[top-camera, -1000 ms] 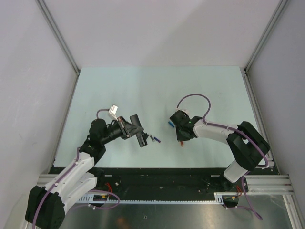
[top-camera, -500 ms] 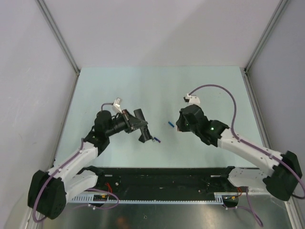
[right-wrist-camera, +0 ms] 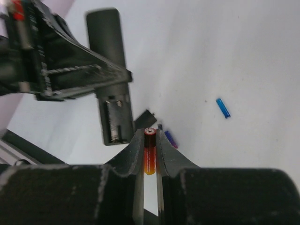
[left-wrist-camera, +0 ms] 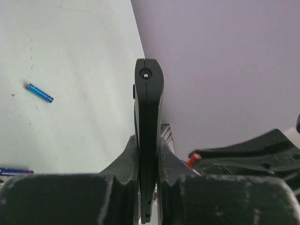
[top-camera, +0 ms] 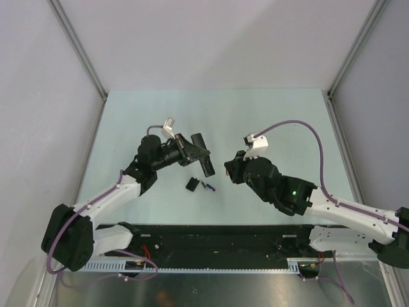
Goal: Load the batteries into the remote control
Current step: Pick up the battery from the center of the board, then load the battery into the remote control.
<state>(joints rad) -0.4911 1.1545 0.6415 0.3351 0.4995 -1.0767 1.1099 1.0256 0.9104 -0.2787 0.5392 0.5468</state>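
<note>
Left gripper (left-wrist-camera: pixel 148 140) clamps the slim matte black remote control (left-wrist-camera: pixel 149 93), bay (right-wrist-camera: pixel 112 124) exposed; right gripper (right-wrist-camera: pixel 149 136) pinches a red-orange cylindrical battery (right-wrist-camera: pixel 149 159), which next needs aligning with that bay.

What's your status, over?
Left gripper jaws shut on remote control, bay open. Right gripper jaws shut on red-orange battery. Back panel, spare batteries on table, nothing between.

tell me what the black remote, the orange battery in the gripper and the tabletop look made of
Slim matte black remote control: likely moulded plastic; a seam runs down its rounded edge, highlights dull.
Red-orange cylindrical battery: probably metal under a glossy sleeve; its end cap glints silvery.
Pale green table: smooth, matte, faintly speckled; laminate or a mat, cannot tell.
</note>
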